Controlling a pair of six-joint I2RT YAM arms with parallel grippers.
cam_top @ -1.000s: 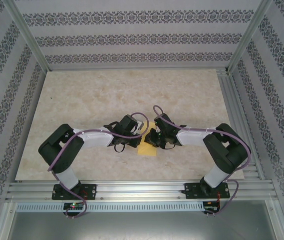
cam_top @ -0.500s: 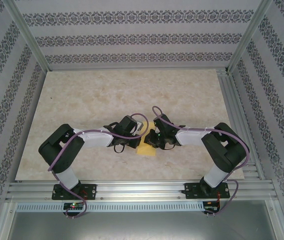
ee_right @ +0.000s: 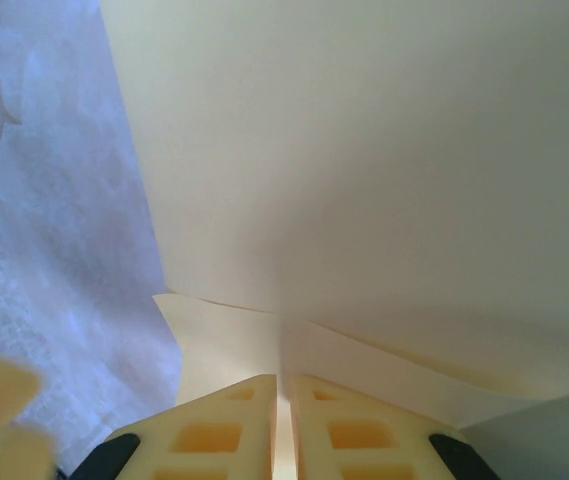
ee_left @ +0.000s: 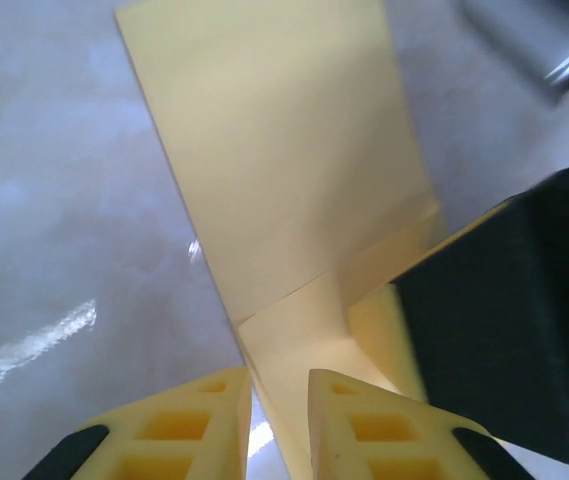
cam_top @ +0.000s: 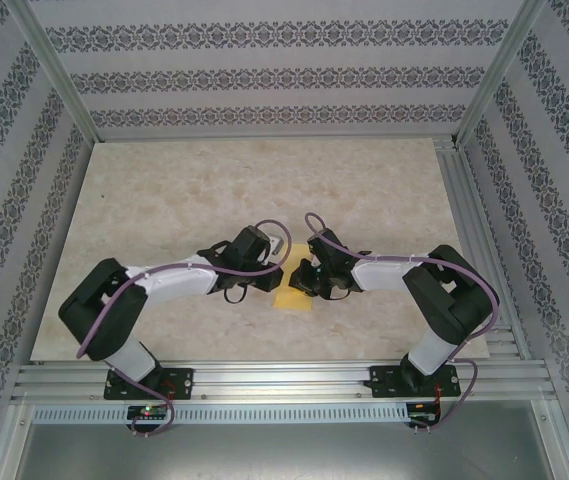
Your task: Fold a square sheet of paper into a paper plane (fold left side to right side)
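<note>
The right gripper (ee_right: 282, 432) is slightly open at the square sheet of paper (cam_top: 294, 299). The left gripper (ee_left: 279, 425), at the sheet's 10 o'clock, is slightly parted; whether it touches the paper is unclear. The two grippers hide most of the sheet, which lies near the table's (cam_top: 214, 190) middle.

Your desk (cam_top: 164, 200) is a pale, marbled, level slab with an aluminium rail (cam_top: 284, 378) along its near edge. The square sheet of paper (cam_top: 294, 298) lies near its centre, partly folded, one flap raised off the surface.
</note>
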